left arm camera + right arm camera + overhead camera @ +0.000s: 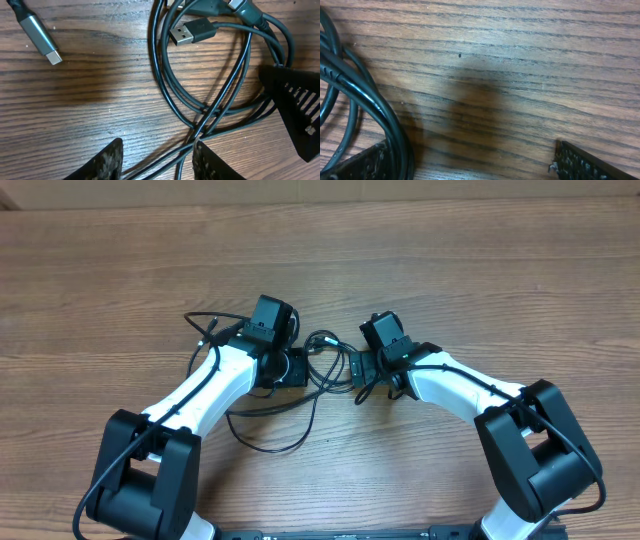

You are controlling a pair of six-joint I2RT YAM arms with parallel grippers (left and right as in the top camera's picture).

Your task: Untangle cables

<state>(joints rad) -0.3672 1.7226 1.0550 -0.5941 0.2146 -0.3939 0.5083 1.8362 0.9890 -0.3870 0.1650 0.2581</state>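
Note:
The black cables point(322, 358) lie in a tangled coil on the wooden table between my two grippers, with loose loops trailing to the front point(270, 442) and far left point(200, 322). In the left wrist view the coil point(200, 100) crosses itself, with a black USB plug point(192, 31) and a grey plug point(42, 42) lying free. My left gripper point(157, 162) is open, low over the table, with two strands running between its fingers. My right gripper point(470, 167) is open and empty; cable strands point(365, 100) lie against its left finger.
The wooden table point(480, 270) stretches bare behind and beside the arms. My right gripper's finger point(295, 110) shows at the right edge of the left wrist view, touching the coil. Thick arm wires run along both white arms.

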